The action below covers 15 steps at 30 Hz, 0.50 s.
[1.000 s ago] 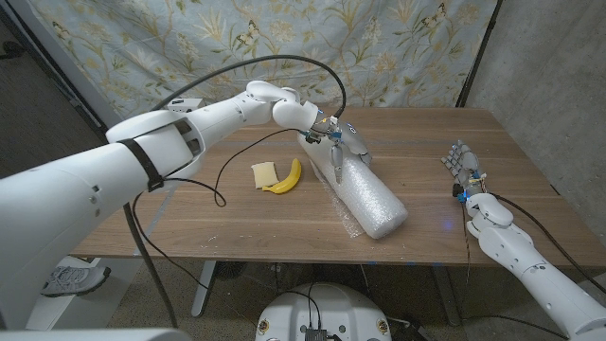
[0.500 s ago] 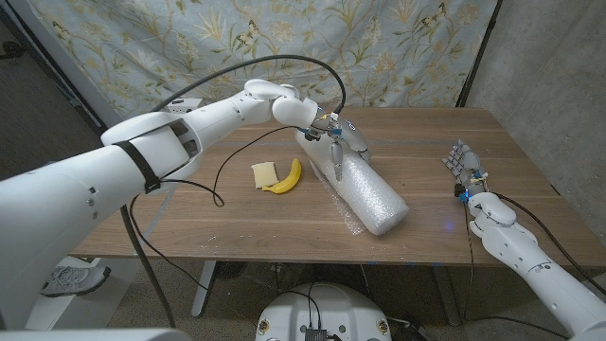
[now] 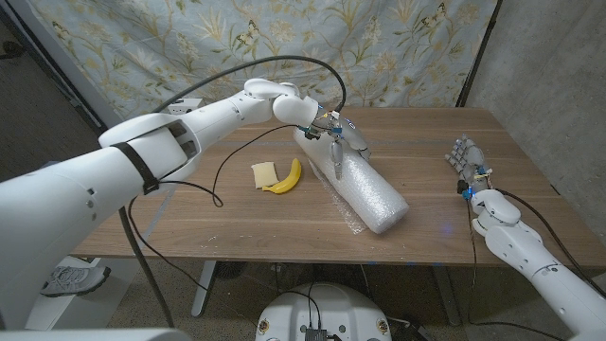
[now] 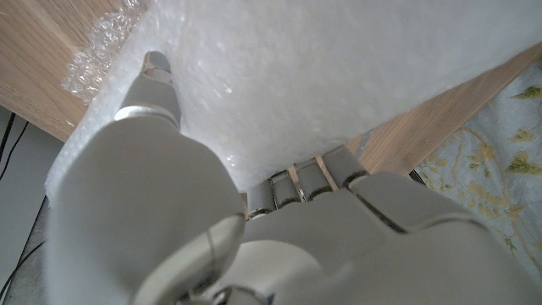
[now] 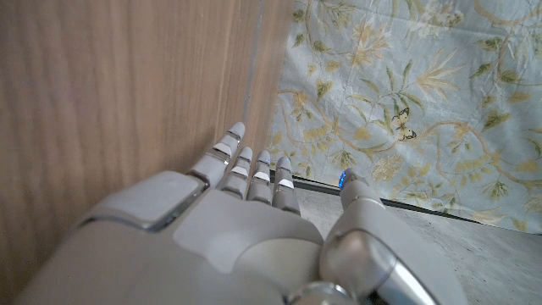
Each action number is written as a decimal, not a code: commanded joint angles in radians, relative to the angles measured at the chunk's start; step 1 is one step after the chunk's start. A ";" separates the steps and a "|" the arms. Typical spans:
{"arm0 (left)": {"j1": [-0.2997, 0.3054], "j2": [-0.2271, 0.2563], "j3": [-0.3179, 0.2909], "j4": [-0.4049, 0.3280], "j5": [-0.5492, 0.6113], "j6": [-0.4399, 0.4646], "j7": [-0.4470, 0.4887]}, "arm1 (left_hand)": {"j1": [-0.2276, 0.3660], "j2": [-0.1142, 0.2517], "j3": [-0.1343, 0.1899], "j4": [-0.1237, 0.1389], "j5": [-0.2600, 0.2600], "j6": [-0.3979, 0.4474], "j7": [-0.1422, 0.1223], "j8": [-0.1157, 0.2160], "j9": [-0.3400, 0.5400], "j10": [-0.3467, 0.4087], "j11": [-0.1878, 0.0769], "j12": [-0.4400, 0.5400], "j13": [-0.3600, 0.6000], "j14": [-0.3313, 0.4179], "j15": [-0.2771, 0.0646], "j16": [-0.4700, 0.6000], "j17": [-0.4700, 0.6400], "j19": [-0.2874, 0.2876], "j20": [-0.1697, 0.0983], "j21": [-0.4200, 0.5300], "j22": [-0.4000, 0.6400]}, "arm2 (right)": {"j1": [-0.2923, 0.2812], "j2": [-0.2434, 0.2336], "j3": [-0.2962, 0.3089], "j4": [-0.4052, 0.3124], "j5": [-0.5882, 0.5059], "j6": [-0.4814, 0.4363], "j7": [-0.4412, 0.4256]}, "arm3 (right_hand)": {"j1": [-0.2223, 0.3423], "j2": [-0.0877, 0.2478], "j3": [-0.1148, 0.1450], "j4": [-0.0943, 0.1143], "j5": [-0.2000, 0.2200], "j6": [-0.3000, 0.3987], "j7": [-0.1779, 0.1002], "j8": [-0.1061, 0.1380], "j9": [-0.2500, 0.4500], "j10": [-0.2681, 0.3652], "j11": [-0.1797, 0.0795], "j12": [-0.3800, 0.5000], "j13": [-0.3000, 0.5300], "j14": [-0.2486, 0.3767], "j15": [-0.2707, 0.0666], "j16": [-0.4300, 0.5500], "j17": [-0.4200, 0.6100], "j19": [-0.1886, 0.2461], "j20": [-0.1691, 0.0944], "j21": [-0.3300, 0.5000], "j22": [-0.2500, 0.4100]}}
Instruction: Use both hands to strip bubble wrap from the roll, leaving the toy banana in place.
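Note:
A white bubble wrap roll (image 3: 365, 188) lies slanted on the table, right of centre. My left hand (image 3: 334, 135) grips the roll's far end. In the left wrist view the fingers (image 4: 318, 174) curl over the roll (image 4: 356, 68) and the thumb (image 4: 157, 80) lies along it. A loose flap of wrap (image 3: 348, 220) trails at the roll's near end. The yellow toy banana (image 3: 284, 178) lies on the wood left of the roll, apart from it. My right hand (image 3: 466, 163) stands near the table's right edge with fingers spread and nothing in it; its fingers (image 5: 250, 169) are stretched over bare wood.
A small pale yellow piece (image 3: 263, 173) lies against the banana's left side. A black cable (image 3: 222, 166) loops from my left arm over the table (image 3: 189, 223). A floral cloth (image 3: 284, 38) hangs behind.
My right hand has risen slightly near the right edge. My left hand stays on the roll, which has barely shifted.

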 commanded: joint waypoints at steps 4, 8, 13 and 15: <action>0.014 0.007 -0.023 -0.037 -0.029 0.041 -0.037 | 0.128 0.133 -0.003 0.003 0.004 0.007 0.002 0.002 0.003 0.070 -0.063 0.002 0.178 0.121 -0.125 0.000 0.020 -0.002 -0.002 0.008 0.004 | -0.033 -0.021 0.021 -0.084 -0.017 0.007 -0.014 | -0.006 0.001 0.005 -0.003 0.001 0.002 0.004 0.005 0.004 0.001 0.003 0.006 0.005 0.001 0.005 0.008 0.000 0.003 -0.003 0.003 0.004; 0.018 0.010 -0.027 -0.052 -0.046 0.054 -0.068 | 0.129 0.134 -0.003 0.003 0.004 0.008 0.003 0.002 0.003 0.071 -0.063 0.003 0.180 0.121 -0.125 0.001 0.023 -0.002 -0.002 0.010 0.004 | -0.035 -0.021 0.023 -0.091 -0.017 0.006 -0.011 | -0.006 0.002 0.006 -0.003 0.001 0.002 0.005 0.005 0.004 -0.001 0.000 0.005 0.005 0.001 0.004 0.008 0.000 0.002 -0.003 0.003 0.004; 0.021 0.013 -0.037 -0.067 -0.067 0.072 -0.095 | 0.130 0.136 -0.004 0.003 0.005 0.012 0.001 0.003 0.004 0.077 -0.061 0.003 0.179 0.121 -0.124 0.002 0.025 -0.002 -0.002 0.012 0.004 | -0.035 -0.021 0.024 -0.096 -0.019 0.004 -0.010 | -0.006 0.002 0.006 -0.003 0.001 0.004 0.005 0.005 0.004 -0.001 0.001 0.006 0.005 0.000 0.004 0.008 0.000 0.002 -0.004 0.004 0.004; 0.022 0.013 -0.044 -0.072 -0.092 0.087 -0.123 | 0.128 0.135 -0.004 0.003 0.005 0.013 0.003 0.004 0.004 0.077 -0.059 0.002 0.179 0.122 -0.126 -0.001 0.024 -0.002 -0.003 0.013 0.004 | -0.035 -0.021 0.024 -0.099 -0.018 0.001 -0.009 | -0.006 0.002 0.006 -0.003 0.001 0.004 0.005 0.005 0.004 0.000 0.002 0.006 0.005 0.000 0.005 0.008 0.000 0.002 -0.003 0.004 0.004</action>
